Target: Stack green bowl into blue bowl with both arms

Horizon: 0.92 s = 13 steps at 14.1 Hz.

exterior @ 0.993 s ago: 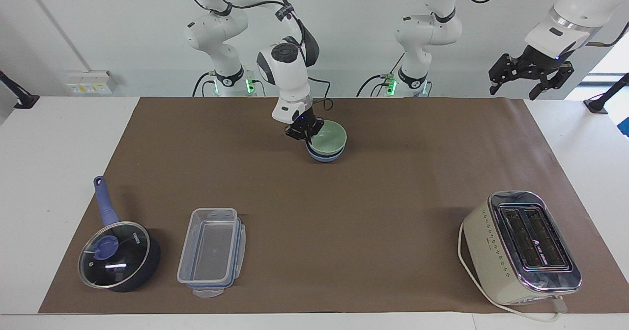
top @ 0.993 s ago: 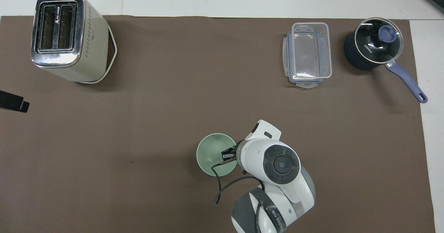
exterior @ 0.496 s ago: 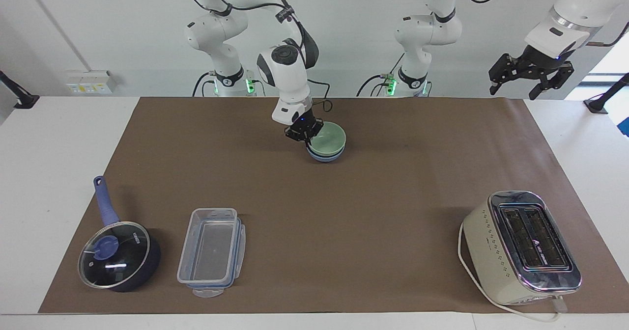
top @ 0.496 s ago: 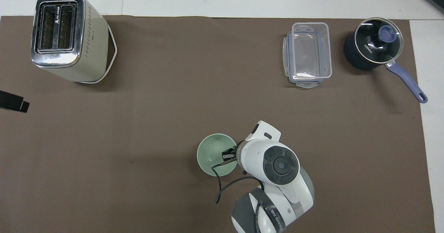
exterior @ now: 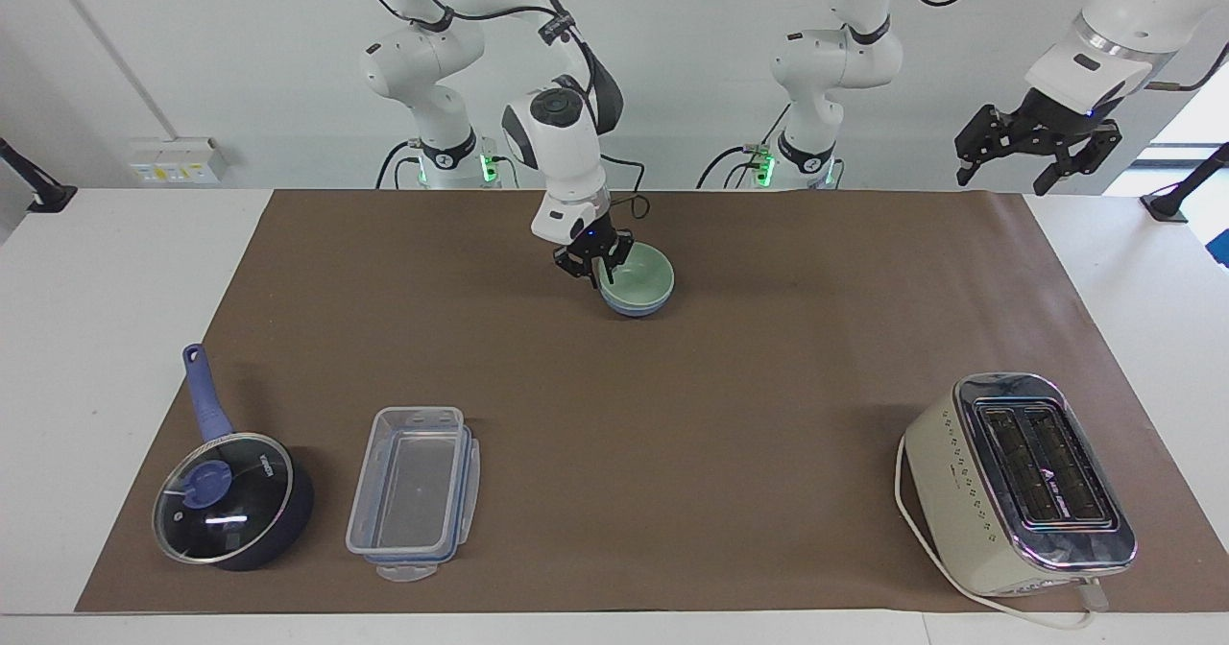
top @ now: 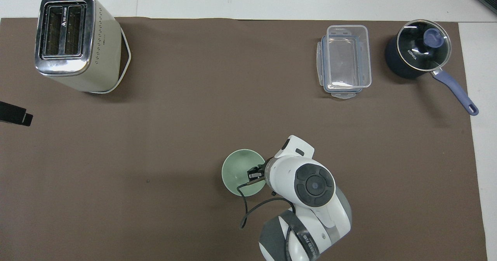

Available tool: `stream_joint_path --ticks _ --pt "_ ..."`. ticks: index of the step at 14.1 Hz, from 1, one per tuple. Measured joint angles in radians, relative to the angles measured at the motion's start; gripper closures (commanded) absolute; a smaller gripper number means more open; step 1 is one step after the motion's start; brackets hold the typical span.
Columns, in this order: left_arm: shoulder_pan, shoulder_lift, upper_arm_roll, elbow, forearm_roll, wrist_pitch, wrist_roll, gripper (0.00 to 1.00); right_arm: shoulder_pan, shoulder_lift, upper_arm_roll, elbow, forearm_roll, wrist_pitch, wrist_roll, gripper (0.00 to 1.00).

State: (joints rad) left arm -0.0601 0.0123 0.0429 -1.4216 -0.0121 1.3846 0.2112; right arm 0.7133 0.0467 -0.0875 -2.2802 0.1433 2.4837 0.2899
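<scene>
The green bowl (exterior: 638, 278) is small, round, pale mint and matte; it sits upright, nested inside the blue bowl (exterior: 634, 308), on the brown mat near the robots' edge of the table, about midway along it. Of the periwinkle blue bowl only a low band shows under the green rim

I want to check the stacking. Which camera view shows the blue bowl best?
The facing view: the blue bowl shows as a thin band under the green bowl, beside the right gripper. In the overhead view the green bowl hides it completely.
</scene>
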Motion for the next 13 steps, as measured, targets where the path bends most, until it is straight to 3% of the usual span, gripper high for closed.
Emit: stream_joint_path --ticks 1,2,7,13 --pt "0.0 0.0 0.0 0.0 0.0 0.0 0.0 0.0 0.0 0.0 0.0 0.005 0.0 0.003 0.0 0.06" --pt "0.0 0.0 0.0 0.0 0.0 0.0 0.0 0.0 -0.001 0.0 -0.001 0.015 0.0 0.005 0.0 0.0" --pt "0.0 0.0 0.0 0.0 0.0 0.0 0.0 0.0 -0.062 -0.003 -0.011 0.079 0.0 -0.032 0.0 0.0" --pt "0.0 0.0 0.0 0.0 0.0 0.0 0.0 0.0 -0.201 -0.06 -0.018 0.237 -0.04 -0.357 0.0 0.0"
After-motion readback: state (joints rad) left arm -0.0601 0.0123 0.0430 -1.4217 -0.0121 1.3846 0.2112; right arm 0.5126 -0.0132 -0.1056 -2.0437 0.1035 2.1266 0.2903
